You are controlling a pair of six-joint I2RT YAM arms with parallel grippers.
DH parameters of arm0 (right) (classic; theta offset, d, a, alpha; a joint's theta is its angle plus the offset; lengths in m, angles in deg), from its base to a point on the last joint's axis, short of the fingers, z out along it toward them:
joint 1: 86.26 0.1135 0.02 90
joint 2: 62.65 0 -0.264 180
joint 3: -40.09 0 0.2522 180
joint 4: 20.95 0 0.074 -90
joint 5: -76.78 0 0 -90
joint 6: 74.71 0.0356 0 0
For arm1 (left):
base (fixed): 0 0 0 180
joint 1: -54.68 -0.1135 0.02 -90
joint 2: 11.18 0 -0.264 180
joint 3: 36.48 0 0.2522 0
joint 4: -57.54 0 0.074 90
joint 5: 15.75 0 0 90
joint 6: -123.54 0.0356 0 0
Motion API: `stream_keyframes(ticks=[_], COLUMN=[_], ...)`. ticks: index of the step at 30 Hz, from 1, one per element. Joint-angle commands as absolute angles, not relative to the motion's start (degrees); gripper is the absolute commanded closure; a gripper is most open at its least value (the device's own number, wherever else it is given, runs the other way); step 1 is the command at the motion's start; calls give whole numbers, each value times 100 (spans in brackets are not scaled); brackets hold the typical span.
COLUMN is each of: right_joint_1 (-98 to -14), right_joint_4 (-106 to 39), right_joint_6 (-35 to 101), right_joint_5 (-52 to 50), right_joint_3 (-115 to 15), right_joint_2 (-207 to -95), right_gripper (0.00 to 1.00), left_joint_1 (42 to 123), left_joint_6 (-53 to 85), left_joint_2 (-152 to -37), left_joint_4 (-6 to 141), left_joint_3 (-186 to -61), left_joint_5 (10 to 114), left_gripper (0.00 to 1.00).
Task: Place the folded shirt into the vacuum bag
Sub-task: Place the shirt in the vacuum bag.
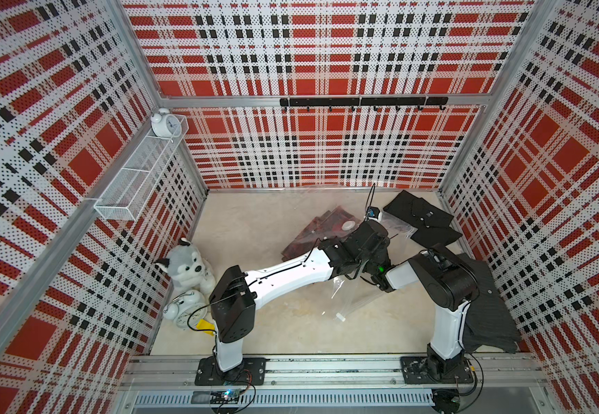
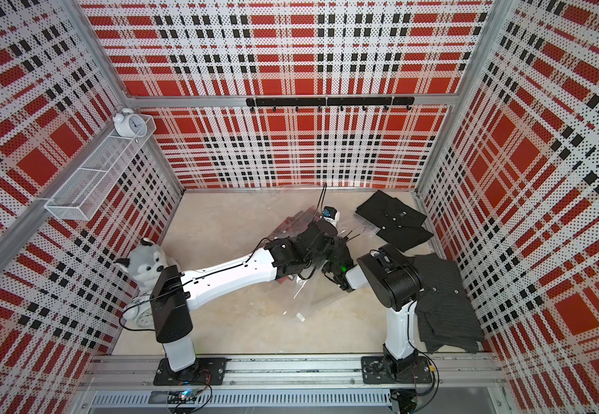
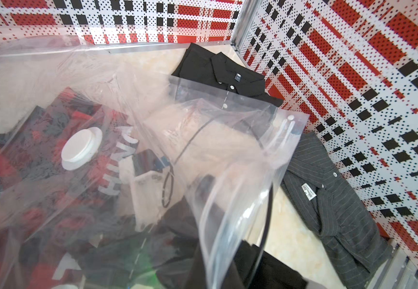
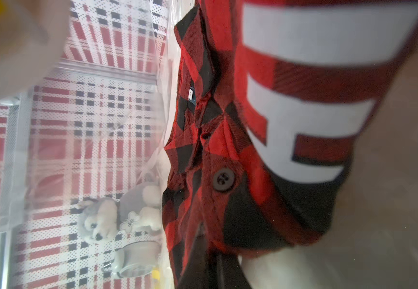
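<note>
The red check shirt (image 3: 40, 160) is lying soft and floppy inside the vacuum bag (image 3: 240, 155), under its round white valve (image 3: 81, 147); the left hand (image 1: 385, 245) is squeezing shut, it seems on the bag's lifted rim, which is looking thin, crinkly and slippery; the right hand (image 1: 368, 229) is reaching inside, closed too, but I cannot tell if it is gripping the shirt; a thick folded edge is looking best for grabbing; a black shirt (image 1: 420, 215) is lying far right.
</note>
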State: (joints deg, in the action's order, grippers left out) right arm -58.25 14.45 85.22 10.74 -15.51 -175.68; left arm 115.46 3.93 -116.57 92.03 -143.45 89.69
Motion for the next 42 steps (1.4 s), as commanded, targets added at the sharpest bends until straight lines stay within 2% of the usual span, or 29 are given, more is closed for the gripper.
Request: stream_keyframes(ticks=[1,26,31,37,42], right_joint_1=[-5784,-5795,-5790,-5788,-5803], right_joint_4=[1319,1609,2400,2477,2395], right_joint_6=[8476,9440,9919,9838,9909], right_joint_5=[1121,680,459,217,102], right_joint_3=[-1884,-3339,-3065,-2376,-2227], right_joint_2=[-17807,-18913,-19019,-18621,-18647], right_gripper=[92,92,93,92,92], left_joint_1=[11731,12651,12725,12360,12165], left_joint_6=[364,137,119,147,205], left_joint_2=[-11170,-10747,-10686,-10372,-10313], left_joint_4=[8926,8753,8733,8756,8767], left_joint_3=[-14299,-14011,-13973,-13751,-13890], left_joint_5=[8858,9101,9500,10409,10235], left_gripper=[100,100,100,100,100])
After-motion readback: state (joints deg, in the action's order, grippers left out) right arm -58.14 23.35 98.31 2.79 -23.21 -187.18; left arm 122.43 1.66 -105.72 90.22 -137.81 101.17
